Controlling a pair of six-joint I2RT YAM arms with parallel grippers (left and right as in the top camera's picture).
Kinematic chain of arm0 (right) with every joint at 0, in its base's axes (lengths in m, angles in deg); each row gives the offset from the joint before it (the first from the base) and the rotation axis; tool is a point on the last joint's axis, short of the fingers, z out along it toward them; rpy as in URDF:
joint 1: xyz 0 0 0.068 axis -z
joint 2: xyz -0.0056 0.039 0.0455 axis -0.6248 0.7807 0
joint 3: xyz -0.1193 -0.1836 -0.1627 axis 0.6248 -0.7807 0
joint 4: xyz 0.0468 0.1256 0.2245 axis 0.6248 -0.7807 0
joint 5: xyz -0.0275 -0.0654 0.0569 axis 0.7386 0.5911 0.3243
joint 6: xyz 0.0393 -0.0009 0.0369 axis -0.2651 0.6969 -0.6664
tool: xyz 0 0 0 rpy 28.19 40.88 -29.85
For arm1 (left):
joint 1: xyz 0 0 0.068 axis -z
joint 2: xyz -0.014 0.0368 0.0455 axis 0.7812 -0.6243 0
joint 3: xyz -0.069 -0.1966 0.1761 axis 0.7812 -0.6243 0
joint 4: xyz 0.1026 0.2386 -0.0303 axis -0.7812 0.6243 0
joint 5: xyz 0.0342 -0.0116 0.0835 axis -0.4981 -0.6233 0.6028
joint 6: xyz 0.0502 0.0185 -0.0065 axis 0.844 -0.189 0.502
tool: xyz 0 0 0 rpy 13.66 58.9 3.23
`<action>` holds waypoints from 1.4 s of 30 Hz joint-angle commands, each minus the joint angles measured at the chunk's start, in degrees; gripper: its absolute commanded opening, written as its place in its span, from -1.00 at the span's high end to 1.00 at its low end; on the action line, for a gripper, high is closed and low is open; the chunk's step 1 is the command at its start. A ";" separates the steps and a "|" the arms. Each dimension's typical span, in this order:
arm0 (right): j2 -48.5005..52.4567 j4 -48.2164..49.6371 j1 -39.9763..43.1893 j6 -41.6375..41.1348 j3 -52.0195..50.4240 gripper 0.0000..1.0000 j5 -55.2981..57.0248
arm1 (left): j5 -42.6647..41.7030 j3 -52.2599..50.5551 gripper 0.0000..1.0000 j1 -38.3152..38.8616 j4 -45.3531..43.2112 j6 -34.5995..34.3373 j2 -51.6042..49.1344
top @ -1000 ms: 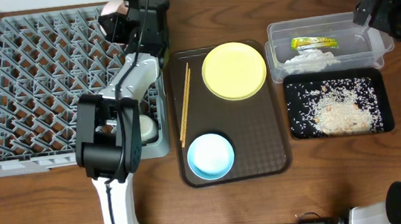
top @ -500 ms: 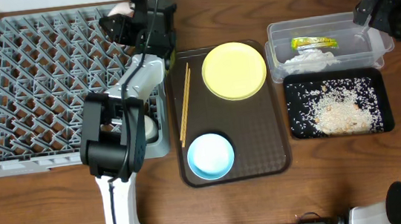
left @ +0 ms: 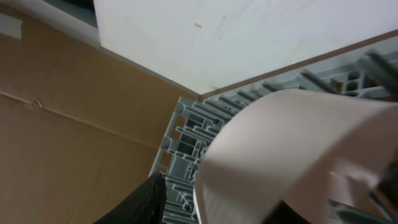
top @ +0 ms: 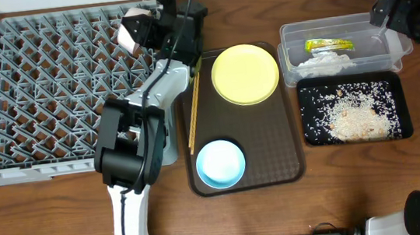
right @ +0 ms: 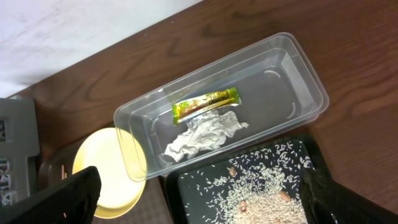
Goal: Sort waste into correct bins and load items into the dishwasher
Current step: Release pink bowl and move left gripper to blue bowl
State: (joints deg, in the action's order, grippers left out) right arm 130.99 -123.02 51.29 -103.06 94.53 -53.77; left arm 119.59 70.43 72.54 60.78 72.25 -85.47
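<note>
Left gripper [top: 156, 32] opening to let go of pinkish-white bowl [top: 135, 30], bowl tilted at the far right corner of the large grey plastic lattice dish rack [top: 28, 97]; can't tell if it touches the pegs. Right gripper [right: 199, 186] fingers spread wide, holding nothing, over clear plastic rectangular tub [right: 280, 81] containing yellow-green foil wrapper [right: 205, 103] and crumpled white paper [right: 202, 137]. Whitish rice-like scraps [top: 354, 114] in flat black tray [top: 309, 123]. Round yellow plate [top: 244, 73], light blue bowl [top: 220, 164], thin wooden chopsticks [top: 192, 107] on brown serving tray [top: 291, 148].
</note>
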 commanded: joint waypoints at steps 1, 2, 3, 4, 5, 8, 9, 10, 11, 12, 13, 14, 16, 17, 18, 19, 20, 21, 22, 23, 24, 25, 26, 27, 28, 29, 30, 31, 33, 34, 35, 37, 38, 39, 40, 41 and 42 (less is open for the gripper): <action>0.31 -0.09 0.11 -0.37 0.57 -0.99 -0.28 | 1.36 -0.02 0.17 0.76 0.31 -1.31 -1.14; 0.31 -0.09 0.11 -0.37 0.57 -0.99 -0.28 | 1.33 -0.02 0.17 0.85 0.48 -1.66 -1.14; 0.31 -0.09 0.11 -0.37 0.57 -0.99 -0.28 | 1.33 -0.02 0.15 0.94 0.55 -2.27 -1.14; 0.31 -0.09 0.11 -0.37 0.57 -0.98 -0.28 | 1.33 -0.02 0.13 1.05 0.76 -2.82 -1.14; 0.31 -0.09 0.11 -0.37 0.57 -0.99 -0.28 | 1.31 -0.02 0.11 1.14 1.07 -3.02 -1.14; 0.31 -0.09 0.11 -0.37 0.57 -0.99 -0.28 | 0.92 -0.02 0.04 1.42 2.58 -5.53 -1.14; 0.31 -0.09 0.11 -0.37 0.57 -0.99 -0.28 | 0.83 -0.02 0.00 1.44 3.13 -6.62 -1.14; 0.31 -0.09 0.11 -0.37 0.57 -0.99 -0.28 | 0.63 -0.02 -0.04 1.53 3.48 -7.48 -1.14; 0.31 -0.09 0.11 -0.37 0.57 -0.99 -0.28 | -0.04 -0.02 -0.13 1.64 3.76 -7.91 -1.14; 0.31 -0.09 0.11 -0.37 0.57 -0.98 -0.28 | -0.52 -0.02 -0.19 1.77 3.74 -8.46 -1.14; 0.31 -0.09 0.11 -0.37 0.57 -0.99 -0.28 | -1.05 0.00 -0.29 1.95 3.69 -9.09 -1.14; 0.31 -0.09 0.11 -0.37 0.57 -0.99 -0.28 | -2.16 0.00 -0.35 2.14 3.72 -9.20 -1.03; 0.31 -0.09 0.11 -0.37 0.57 -0.98 -0.28 | -4.09 0.00 -0.45 2.78 3.69 -9.42 -0.83; 0.31 -0.09 0.11 -0.37 0.57 -0.99 -0.28 | -5.29 0.00 -0.49 3.19 3.72 -9.44 -0.59; 0.31 -0.09 0.11 -0.37 0.57 -0.99 -0.28 | -6.12 0.00 -0.52 3.61 3.72 -9.62 -0.39; 0.31 -0.09 0.11 -0.37 0.57 -0.99 -0.28 | -6.95 0.00 -0.55 3.96 3.69 -9.68 -0.15; 0.31 -0.09 0.11 -0.37 0.57 -0.98 -0.28 | -7.74 0.00 -0.57 4.31 3.69 -9.86 0.15; 0.31 -0.09 0.11 -0.37 0.57 -0.99 -0.28 | -8.48 0.00 -0.58 4.61 3.69 -9.94 0.50; 0.31 -0.09 0.11 -0.37 0.57 -0.99 -0.28 | -8.94 0.00 -0.63 4.87 3.69 -10.71 0.87; 0.31 -0.09 0.11 -0.37 0.57 -0.99 -0.28 | -9.07 0.00 -0.69 5.05 3.72 -11.91 1.38; 0.31 -0.09 0.11 -0.37 0.57 -0.99 -0.28 | -9.07 0.00 -0.74 5.18 3.76 -13.00 1.81; 0.31 -0.09 0.11 -0.37 0.57 -0.99 -0.28 | -9.07 0.00 -0.80 5.29 3.85 -14.21 2.43; 0.31 -0.09 0.11 -0.37 0.57 -0.99 -0.28 | -9.46 0.00 -0.81 5.40 4.72 -15.58 3.43; 0.31 -0.09 0.11 -0.37 0.57 -0.99 -0.28 | -10.43 0.00 -0.82 5.46 6.12 -16.90 4.61; 0.31 -0.09 0.11 -0.37 0.57 -0.98 -0.28 | -12.00 0.00 -0.82 5.55 8.20 -18.49 6.05; 0.31 -0.09 0.11 -0.37 0.57 -0.99 -0.28 | -13.86 0.00 -0.82 5.55 10.58 -20.57 7.72; 0.31 -0.09 0.11 -0.37 0.57 -0.99 -0.28 | -16.11 0.00 -0.82 5.55 13.57 -22.99 9.66; 0.31 -0.09 0.11 -0.37 0.57 -0.98 -0.28 | -18.75 0.00 -0.82 5.53 16.76 -25.53 11.78; 0.31 -0.09 0.11 -0.37 0.57 -0.99 -0.28 | -25.57 0.00 -0.82 5.29 23.96 -30.64 16.48; 0.31 -0.09 0.11 -0.37 0.57 -0.99 -0.28 | -30.80 0.00 -0.82 5.18 28.59 -33.42 19.39; 0.31 -0.09 0.11 -0.37 0.57 -0.99 -0.28 | -35.60 0.00 -0.82 5.16 32.57 -35.34 21.97; 0.31 -0.09 0.11 -0.37 0.57 -0.98 -0.28 | -46.40 0.00 -0.82 5.16 40.85 -38.14 27.10; 0.31 -0.09 0.11 -0.37 0.57 -0.99 -0.28 | -51.74 0.00 -0.82 5.18 44.33 -38.75 29.16; 0.31 -0.09 0.11 -0.37 0.57 -0.98 -0.28 | -57.20 0.00 -0.82 5.18 47.76 -39.06 31.04; 0.31 -0.09 0.11 -0.37 0.57 -0.99 -0.28 | -62.47 0.00 -0.81 5.18 51.04 -39.17 32.65; 0.31 -0.09 0.11 -0.37 0.57 -0.98 -0.28 | -67.10 0.00 -0.80 5.18 54.31 -39.17 34.03; 0.31 -0.09 0.11 -0.37 0.57 -0.99 -0.28 | -70.88 0.00 -0.75 5.18 57.51 -39.21 35.08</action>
State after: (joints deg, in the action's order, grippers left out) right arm 130.99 -123.02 51.29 -103.08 94.53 -53.77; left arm 69.91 70.54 77.78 113.35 36.97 -52.23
